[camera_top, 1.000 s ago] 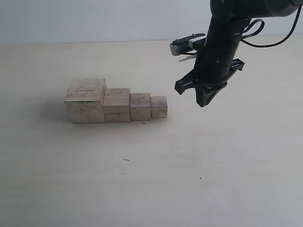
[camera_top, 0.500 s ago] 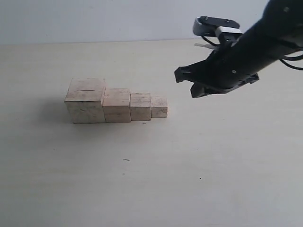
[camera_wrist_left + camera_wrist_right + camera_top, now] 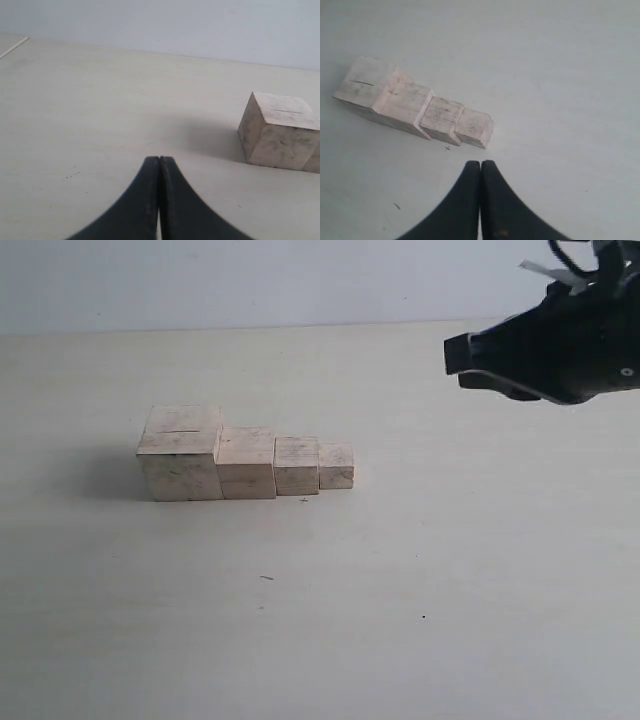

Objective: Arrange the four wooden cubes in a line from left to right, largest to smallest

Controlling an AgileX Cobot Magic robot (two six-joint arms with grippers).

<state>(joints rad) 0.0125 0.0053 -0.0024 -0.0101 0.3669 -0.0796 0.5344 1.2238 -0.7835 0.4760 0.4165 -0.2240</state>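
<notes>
Four pale wooden cubes sit touching in one row on the table. From left to right they are the largest cube, the second cube, the third cube and the smallest cube. The right wrist view shows the whole row, with the smallest cube nearest my right gripper, which is shut and empty. That gripper hangs high at the right, well away from the row. My left gripper is shut and empty, with the largest cube off to one side.
The pale table stretches around the row, with a few small dark specks on it. A plain light wall runs behind the table's far edge.
My right arm has risen and drawn back to the right, away from the row. The four cubes have not moved.
</notes>
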